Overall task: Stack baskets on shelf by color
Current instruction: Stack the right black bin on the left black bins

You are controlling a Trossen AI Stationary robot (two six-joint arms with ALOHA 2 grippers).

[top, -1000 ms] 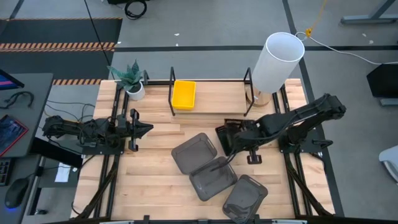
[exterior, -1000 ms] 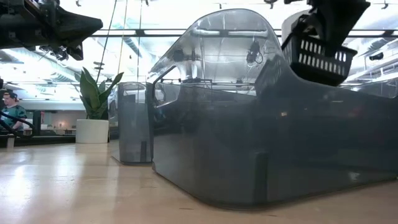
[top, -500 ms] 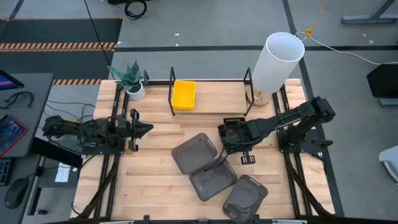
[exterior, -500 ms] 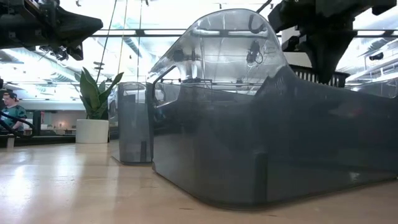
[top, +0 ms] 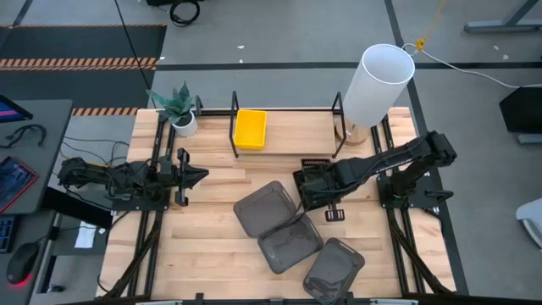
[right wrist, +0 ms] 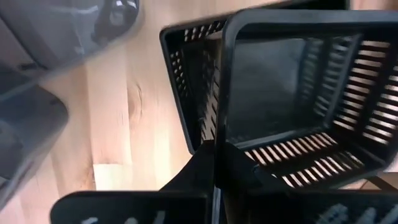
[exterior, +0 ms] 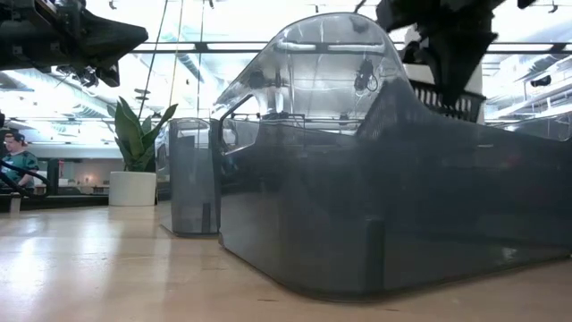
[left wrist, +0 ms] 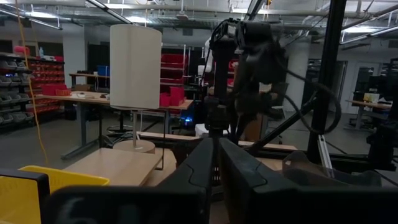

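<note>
The right tool (top: 306, 188) is clamped narrow on the rim of a black mesh basket (right wrist: 292, 99), held above a second mesh basket (right wrist: 186, 81) near the shelf (top: 284, 127). The right arm reaches toward the surface (top: 212, 246) centre. The left tool (top: 196, 175), fingers together and holding nothing, waits at left. A yellow basket (top: 250, 127) sits in the shelf.

No readable text, labels, brand marks, numbers or signs in any view. Faint pale marks on the dark body of the right arm's end effector (right wrist: 214, 163) in the right wrist view are too blurred to read. Red storage bins (left wrist: 37, 93) on racks in the room beyond the counter, left wrist view, carry nothing legible either.
</note>
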